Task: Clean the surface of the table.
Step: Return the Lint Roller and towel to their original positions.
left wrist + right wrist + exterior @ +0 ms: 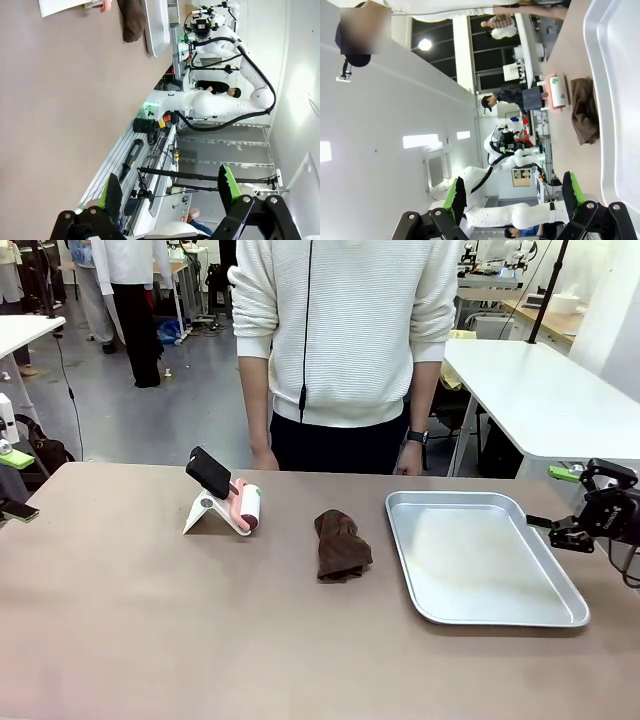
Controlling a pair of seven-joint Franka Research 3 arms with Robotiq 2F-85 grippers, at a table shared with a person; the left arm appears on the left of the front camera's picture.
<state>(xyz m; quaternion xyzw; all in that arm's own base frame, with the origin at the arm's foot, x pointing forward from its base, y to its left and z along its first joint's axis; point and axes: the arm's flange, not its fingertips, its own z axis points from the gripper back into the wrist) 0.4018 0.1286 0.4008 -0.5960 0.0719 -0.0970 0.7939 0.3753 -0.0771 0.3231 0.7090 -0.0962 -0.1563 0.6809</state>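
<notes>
Waiting at the start of cleaning, both hands stand with fingers apart and empty, the right hand just beyond the shiny metal tray, so next a hand must reach inward across the wide brownish-taupe bench to the crumpled brown cloth.

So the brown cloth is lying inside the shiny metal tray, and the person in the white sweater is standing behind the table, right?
Not quite. The brown cloth lies on the bare table, beside the metal tray and apart from it, not inside it. The front view shows this. The rest is right: the person in the white sweater stands behind the table.
</notes>
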